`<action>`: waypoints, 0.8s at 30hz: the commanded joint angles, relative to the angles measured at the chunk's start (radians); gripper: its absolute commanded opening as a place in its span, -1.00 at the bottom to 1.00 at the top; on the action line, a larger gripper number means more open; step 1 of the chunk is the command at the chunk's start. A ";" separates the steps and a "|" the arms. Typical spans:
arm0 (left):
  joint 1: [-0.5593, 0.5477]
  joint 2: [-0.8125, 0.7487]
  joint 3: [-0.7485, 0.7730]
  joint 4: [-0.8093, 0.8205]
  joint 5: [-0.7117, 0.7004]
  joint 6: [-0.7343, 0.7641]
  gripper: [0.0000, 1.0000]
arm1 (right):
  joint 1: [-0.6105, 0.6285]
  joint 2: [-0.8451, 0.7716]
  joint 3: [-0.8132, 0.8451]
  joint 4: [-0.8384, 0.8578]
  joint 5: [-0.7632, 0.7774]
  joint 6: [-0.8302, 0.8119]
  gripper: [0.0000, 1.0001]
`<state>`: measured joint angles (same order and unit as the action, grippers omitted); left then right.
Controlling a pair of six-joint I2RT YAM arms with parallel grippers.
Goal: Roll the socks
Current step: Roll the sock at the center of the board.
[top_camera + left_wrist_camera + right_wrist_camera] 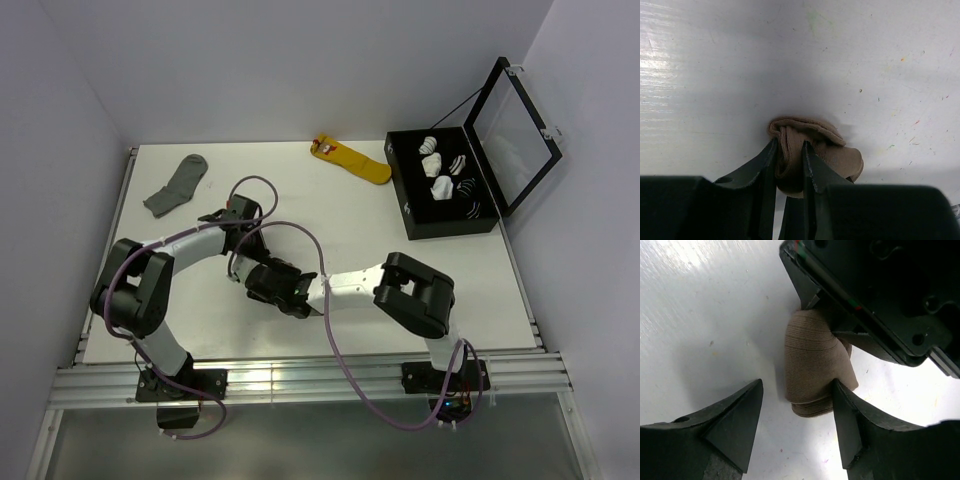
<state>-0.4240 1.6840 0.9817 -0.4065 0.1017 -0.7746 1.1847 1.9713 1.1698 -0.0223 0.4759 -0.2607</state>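
Note:
The tan-brown sock (812, 150) is bunched into a roll on the white table. My left gripper (789, 150) is shut on one end of the roll, its fingers pinching the folded fabric. In the right wrist view the same roll (812, 362) lies between my right gripper's (797, 405) spread fingers, with the right finger touching its side; the gripper is open. The left gripper's black body sits just beyond the roll. In the top view both grippers meet near the table's middle (262, 268) and hide the sock. Its striped cuff is not visible.
A plain grey sock (178, 186) lies at the back left. A yellow sock with a red tag (352, 159) lies at the back middle. An open black box (440, 185) with several rolled socks stands at the right.

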 commanded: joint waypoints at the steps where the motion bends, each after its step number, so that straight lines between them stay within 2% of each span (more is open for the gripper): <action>1: 0.007 0.026 0.000 -0.109 -0.054 0.072 -0.99 | -0.065 0.026 -0.004 -0.248 -0.068 0.106 0.28; 7: 0.013 0.025 0.008 -0.117 -0.039 0.084 -0.99 | -0.120 0.064 0.025 -0.314 -0.127 0.163 0.08; 10: 0.016 0.020 0.005 -0.114 -0.025 0.086 -0.99 | -0.145 0.098 0.062 -0.355 -0.149 0.195 -0.33; 11: 0.017 0.011 0.003 -0.111 -0.022 0.084 -0.99 | -0.154 0.101 0.070 -0.364 -0.157 0.204 -0.60; 14: 0.025 -0.019 -0.014 -0.089 -0.007 0.069 -0.82 | -0.174 0.095 0.061 -0.344 -0.213 0.213 -1.00; 17: 0.034 -0.052 -0.028 -0.069 -0.003 0.048 -0.65 | -0.198 0.075 0.042 -0.332 -0.293 0.225 -1.00; 20: 0.054 -0.082 -0.043 -0.046 -0.007 0.025 -0.40 | -0.224 0.060 0.034 -0.321 -0.368 0.245 -1.00; 23: 0.070 -0.128 -0.074 -0.012 -0.008 -0.011 -0.01 | -0.250 0.046 0.033 -0.318 -0.428 0.259 -1.00; 24: 0.079 -0.144 -0.084 0.001 -0.016 -0.023 0.18 | -0.257 0.043 0.037 -0.320 -0.466 0.259 -1.00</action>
<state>-0.3634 1.6169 0.9329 -0.3767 0.1242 -0.7776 0.9916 1.9511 1.2621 -0.1841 0.1074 -0.0822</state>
